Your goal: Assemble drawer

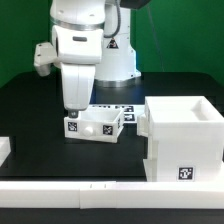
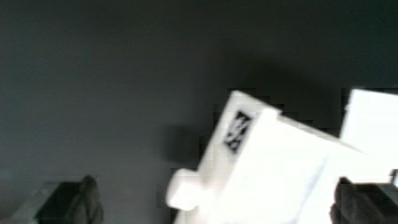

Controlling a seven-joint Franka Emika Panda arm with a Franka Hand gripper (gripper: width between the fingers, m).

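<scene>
Hovering w/ fingers [image 2: 71, 202] spread wide, released, gripping nothing, small drawer tray [image 1: 100, 128] on black bench [image 1: 30, 125] directly beneath & btwn them, big cube case [image 1: 185, 150] near, outside the fingers' gap.

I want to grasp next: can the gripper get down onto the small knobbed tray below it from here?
Probably yes. The gripper hangs open right above the small tray, fingers spread either side of it in the wrist view, nothing between. The large case stands apart toward the exterior view's right.
</scene>
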